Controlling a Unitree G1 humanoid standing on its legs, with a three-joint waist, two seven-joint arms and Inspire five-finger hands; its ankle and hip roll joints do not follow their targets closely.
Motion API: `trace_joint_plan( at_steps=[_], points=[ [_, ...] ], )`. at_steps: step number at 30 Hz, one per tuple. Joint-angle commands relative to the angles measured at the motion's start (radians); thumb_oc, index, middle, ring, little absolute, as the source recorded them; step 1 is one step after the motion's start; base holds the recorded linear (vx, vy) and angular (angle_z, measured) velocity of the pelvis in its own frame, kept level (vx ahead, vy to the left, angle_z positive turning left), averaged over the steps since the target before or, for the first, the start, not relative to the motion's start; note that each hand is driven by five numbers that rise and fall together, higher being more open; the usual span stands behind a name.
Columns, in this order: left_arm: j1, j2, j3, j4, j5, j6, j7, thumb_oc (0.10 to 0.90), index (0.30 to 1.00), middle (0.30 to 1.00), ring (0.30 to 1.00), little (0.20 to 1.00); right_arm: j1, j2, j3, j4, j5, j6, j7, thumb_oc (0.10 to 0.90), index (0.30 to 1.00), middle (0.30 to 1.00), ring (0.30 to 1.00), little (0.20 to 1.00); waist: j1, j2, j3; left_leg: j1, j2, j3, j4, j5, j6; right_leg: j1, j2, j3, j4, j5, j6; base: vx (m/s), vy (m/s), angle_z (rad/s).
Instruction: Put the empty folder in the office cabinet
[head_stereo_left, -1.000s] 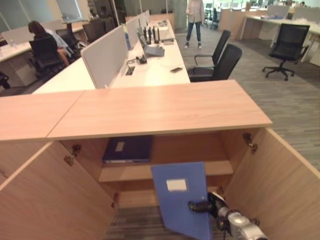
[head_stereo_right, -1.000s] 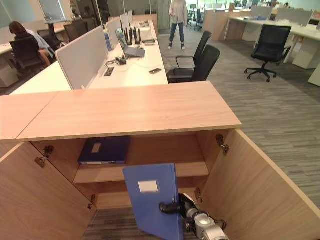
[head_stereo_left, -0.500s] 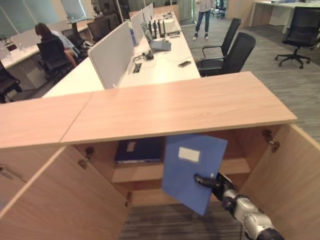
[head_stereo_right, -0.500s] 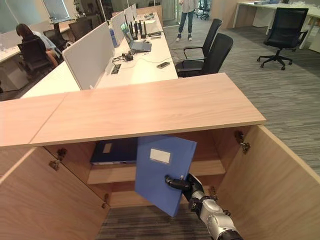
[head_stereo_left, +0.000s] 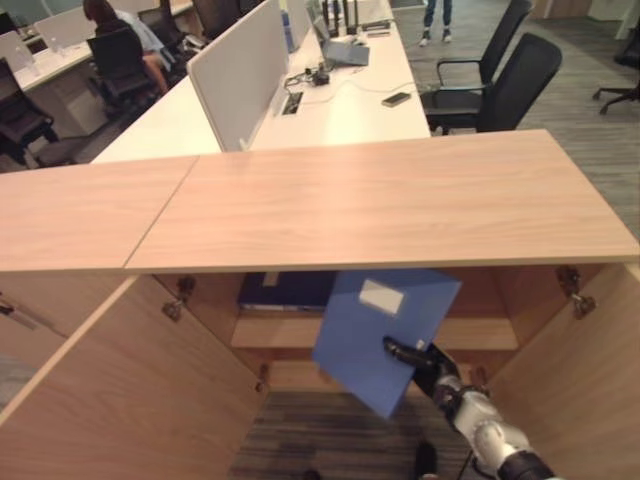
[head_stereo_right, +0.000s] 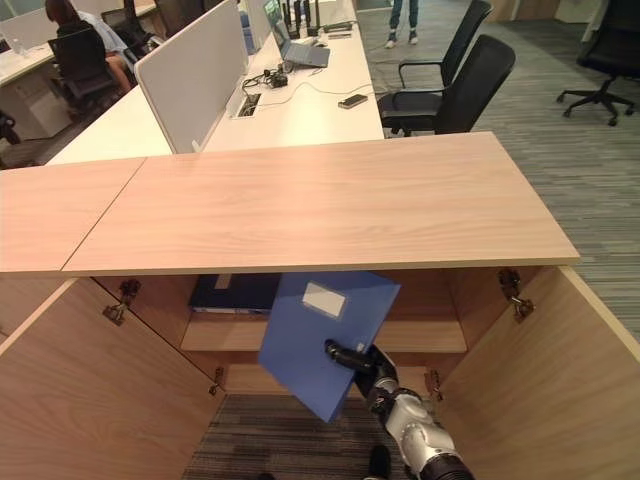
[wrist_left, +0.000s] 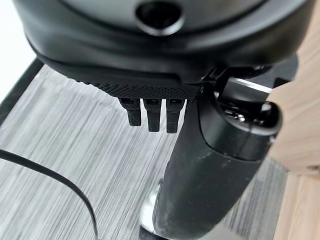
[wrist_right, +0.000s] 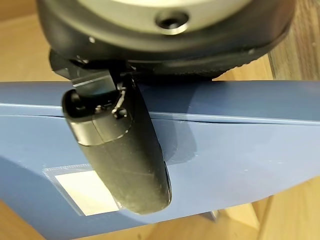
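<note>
Flat blue rectangular folder (head_stereo_left: 380, 335) with white label (head_stereo_left: 381, 296), lower centre of frame, tilted, long axis running upper right to lower left, before open wooden cabinet (head_stereo_left: 390, 200). Right hand (head_stereo_left: 425, 361) clamped on its edge, thumb across face. Left hand (wrist_left: 150, 112) relaxed above striped carpet floor (wrist_left: 75, 150).

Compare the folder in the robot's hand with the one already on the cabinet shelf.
The blue folder, pinched by the right hand, hangs tilted before the opening; the dark navy folder lies flat on the upper shelf. The held one is lighter blue. Both carry a white label.
</note>
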Motion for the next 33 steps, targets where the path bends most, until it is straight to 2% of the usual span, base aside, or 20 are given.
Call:
trace_joint_plan(
  at_steps=[1,4,6,7,8,9,10,11,12,13,14,15,17,19,20,22,27,33],
  points=[
    [-0.059,0.089,-0.010,-0.009,-0.055,-0.015,0.008,0.800,0.900,0.900,0.900,0.900,-0.108,0.058,-0.054,-0.154,0.079,-0.118,0.048,0.400,0.300,0.300,0.300,0.300,-0.011,-0.061,-0.028,0.103,-0.022,-0.016,0.000,-0.094,-0.032,-0.083,-0.042,0.007,0.068,-0.056,0.015,0.04,-0.124,0.19],
    [-0.082,0.084,-0.043,-0.045,-0.080,-0.022,0.013,0.800,0.900,0.900,0.900,0.900,-0.125,0.031,-0.057,-0.209,0.105,-0.138,0.053,0.400,0.300,0.300,0.300,0.300,-0.017,-0.043,-0.010,0.075,0.026,-0.025,0.000,-0.078,-0.054,-0.166,-0.041,0.000,0.190,-0.113,-0.004,0.04,-0.189,0.03],
    [-0.088,0.081,-0.051,-0.053,-0.084,-0.024,0.016,0.800,0.900,0.900,0.900,0.900,-0.127,0.028,-0.061,-0.213,0.117,-0.143,0.055,0.400,0.300,0.300,0.300,0.300,-0.017,-0.039,-0.007,0.070,0.035,-0.027,0.000,-0.075,-0.057,-0.184,-0.042,-0.002,0.219,-0.127,-0.010,0.08,-0.158,-0.02],
    [-0.090,0.079,-0.060,-0.065,-0.095,-0.023,0.016,0.800,0.900,0.900,0.900,0.900,-0.130,0.014,-0.071,-0.226,0.136,-0.157,0.048,0.400,0.300,0.300,0.300,0.300,-0.015,-0.032,0.003,0.071,0.059,-0.022,0.000,-0.065,-0.066,-0.182,-0.031,-0.001,0.252,-0.173,-0.027,0.14,-0.241,0.10],
    [-0.092,0.079,-0.062,-0.067,-0.100,-0.022,0.017,0.800,0.900,0.900,0.900,0.900,-0.129,0.013,-0.080,-0.232,0.154,-0.166,0.045,0.400,0.300,0.300,0.300,0.300,-0.014,-0.031,0.014,0.059,0.074,-0.015,0.028,-0.053,-0.069,-0.169,-0.027,-0.002,0.259,-0.193,-0.042,0.11,-0.193,0.20],
    [-0.092,0.079,-0.062,-0.067,-0.100,-0.022,0.017,0.800,0.900,0.900,0.900,0.900,-0.129,0.013,-0.080,-0.232,0.154,-0.166,0.045,0.400,0.300,0.300,0.300,0.300,-0.015,-0.032,0.013,0.055,0.073,-0.016,0.028,-0.052,-0.069,-0.170,-0.028,-0.003,0.256,-0.190,-0.042,0.01,-0.145,0.24],
    [-0.098,0.080,-0.066,-0.073,-0.106,-0.023,0.025,0.800,0.900,0.900,0.900,0.900,-0.131,0.011,-0.093,-0.238,0.173,-0.179,0.039,0.400,0.300,0.300,0.300,0.300,-0.013,-0.035,0.034,0.011,0.085,-0.009,0.122,-0.043,-0.071,-0.155,-0.024,-0.005,0.258,-0.207,-0.057,-0.05,-0.209,0.38],
    [-0.103,0.078,-0.076,-0.085,-0.113,-0.022,0.029,0.800,0.900,0.900,0.900,0.900,-0.140,0.012,-0.111,-0.236,0.198,-0.201,0.024,0.400,0.300,0.300,0.300,0.300,-0.003,-0.044,0.070,-0.069,0.081,-0.003,0.255,-0.013,-0.062,-0.126,-0.022,-0.025,0.242,-0.224,-0.082,-0.05,-0.210,0.39],
    [-0.103,0.078,-0.076,-0.085,-0.113,-0.022,0.029,0.800,0.900,0.900,0.900,0.900,-0.140,0.012,-0.111,-0.236,0.198,-0.201,0.024,0.400,0.300,0.300,0.300,0.300,-0.004,-0.044,0.070,-0.070,0.082,-0.004,0.256,-0.014,-0.062,-0.125,-0.021,-0.026,0.242,-0.224,-0.082,-0.05,-0.210,0.40],
    [-0.106,0.081,-0.084,-0.094,-0.122,-0.022,0.035,0.800,0.900,0.900,0.900,0.900,-0.169,0.011,-0.128,-0.240,0.219,-0.213,0.010,0.400,0.300,0.300,0.300,0.300,0.010,-0.047,0.096,-0.152,0.040,-0.012,0.301,-0.019,-0.048,-0.109,-0.019,-0.028,0.232,-0.233,-0.091,-0.01,-0.072,0.28],
    [-0.106,0.082,-0.084,-0.094,-0.122,-0.022,0.035,0.800,0.900,0.900,0.900,0.900,-0.169,0.012,-0.128,-0.239,0.219,-0.213,0.010,0.400,0.300,0.300,0.300,0.300,0.009,-0.047,0.095,-0.155,0.039,-0.014,0.302,-0.019,-0.048,-0.110,-0.020,-0.029,0.232,-0.233,-0.091,0.07,-0.114,0.31],
    [-0.108,0.083,-0.086,-0.088,-0.113,-0.020,0.038,0.800,0.900,0.900,0.900,0.900,-0.183,0.017,-0.148,-0.255,0.245,-0.223,0.005,0.400,0.300,0.300,0.300,0.300,0.017,-0.050,0.106,-0.214,0.015,-0.008,0.278,-0.053,-0.048,-0.096,-0.017,-0.018,0.229,-0.257,-0.085,0.10,-0.053,0.26],
    [-0.107,0.086,-0.086,-0.088,-0.110,-0.019,0.040,0.800,0.900,0.900,0.900,0.900,-0.196,0.021,-0.156,-0.265,0.263,-0.240,-0.002,0.400,0.300,0.300,0.300,0.300,0.026,-0.048,0.113,-0.249,0.000,-0.004,0.263,-0.036,-0.044,-0.093,-0.014,-0.018,0.226,-0.260,-0.088,0.06,-0.035,0.27],
    [-0.102,0.094,-0.079,-0.086,-0.112,-0.020,0.046,0.800,0.900,0.900,0.900,0.900,-0.210,0.034,-0.168,-0.276,0.284,-0.262,-0.010,0.400,0.300,0.300,0.300,0.300,0.041,-0.042,0.129,-0.286,-0.019,0.005,0.241,-0.001,-0.049,-0.095,-0.001,-0.006,0.235,-0.267,-0.092,0.00,0.026,0.04],
    [-0.090,0.094,-0.072,-0.077,-0.102,-0.016,0.047,0.800,0.900,0.900,0.900,0.900,-0.230,0.064,-0.175,-0.262,0.315,-0.283,-0.015,0.400,0.300,0.300,0.300,0.300,0.047,-0.032,0.142,-0.289,-0.018,0.014,0.218,0.030,-0.037,-0.118,0.011,0.003,0.252,-0.250,-0.099,-0.04,0.060,-0.11],
    [-0.087,0.095,-0.073,-0.074,-0.097,-0.017,0.049,0.800,0.900,0.900,0.900,0.900,-0.239,0.076,-0.173,-0.260,0.324,-0.287,-0.019,0.400,0.300,0.300,0.300,0.300,0.047,-0.029,0.150,-0.287,-0.018,0.016,0.217,0.029,-0.035,-0.126,0.013,0.008,0.266,-0.249,-0.100,-0.03,0.073,-0.35],
    [-0.100,0.095,-0.089,-0.086,-0.098,-0.027,0.073,0.800,0.900,0.900,0.900,0.900,-0.317,0.139,-0.216,-0.302,0.418,-0.364,-0.018,0.400,0.300,0.300,0.300,0.300,0.042,-0.007,0.193,-0.297,-0.035,0.029,0.219,-0.005,-0.025,-0.216,0.007,0.058,0.347,-0.279,-0.097,-0.03,0.097,-0.26],
    [-0.130,0.082,-0.164,-0.149,-0.132,-0.042,0.098,0.800,0.900,0.900,0.900,0.900,-0.436,0.196,-0.268,-0.308,0.490,-0.472,-0.061,0.400,0.300,0.300,0.300,0.300,0.039,0.003,0.247,-0.441,-0.061,0.030,0.355,-0.065,0.005,-0.345,-0.020,0.091,0.440,-0.291,-0.095,-0.11,0.063,-0.05]
  ],
)
